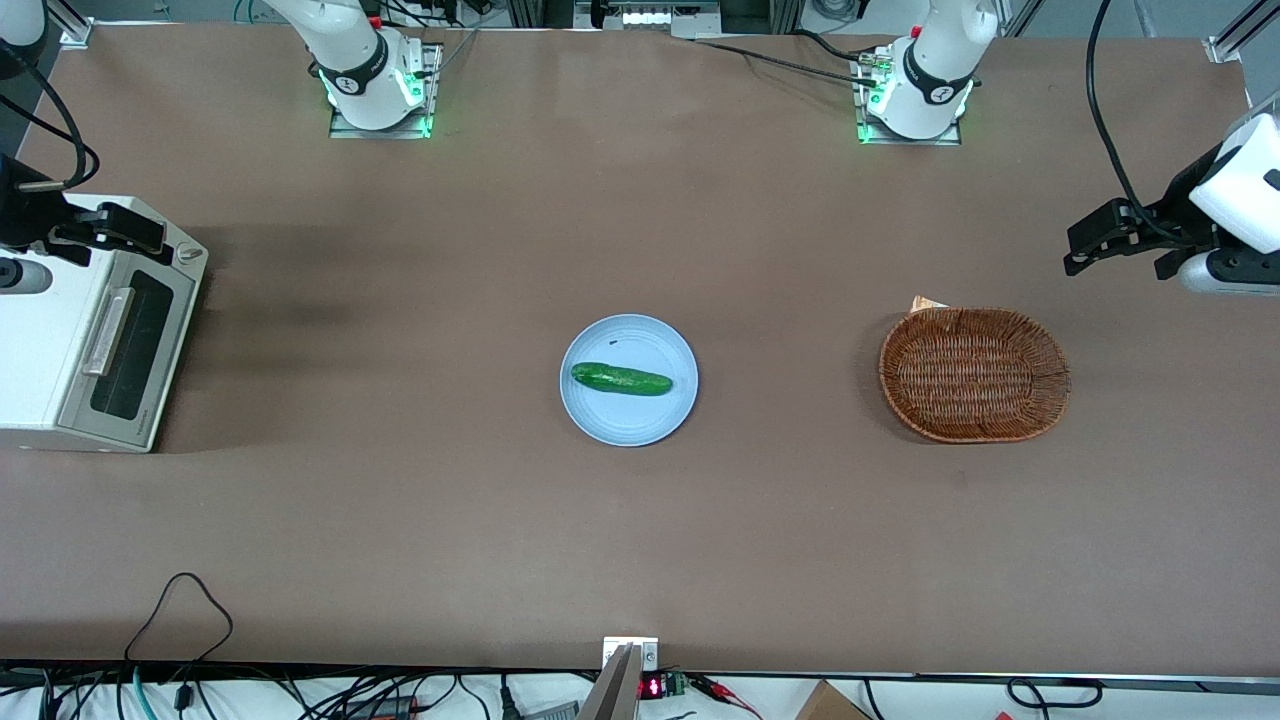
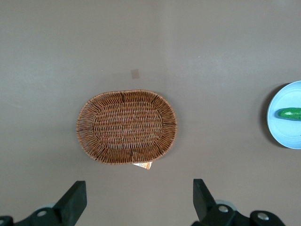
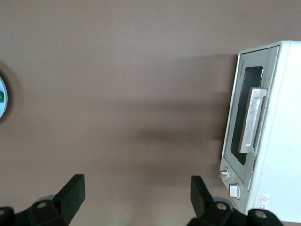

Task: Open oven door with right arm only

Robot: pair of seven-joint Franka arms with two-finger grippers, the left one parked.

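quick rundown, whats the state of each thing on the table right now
oven door: shut, handle untouched
gripper: open, holding nothing, above the oven's upper edge, clear of the handle
cucumber: lying flat on the plate
plate: holds only the cucumber
basket: upright, nothing in it

White right arm (image 1: 345, 50), black gripper (image 3: 136, 197), green base lights

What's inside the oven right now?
Cannot tell: the oven door is shut and its glass shows only dark. The open end effector hovers above the oven's top corner, touching nothing.
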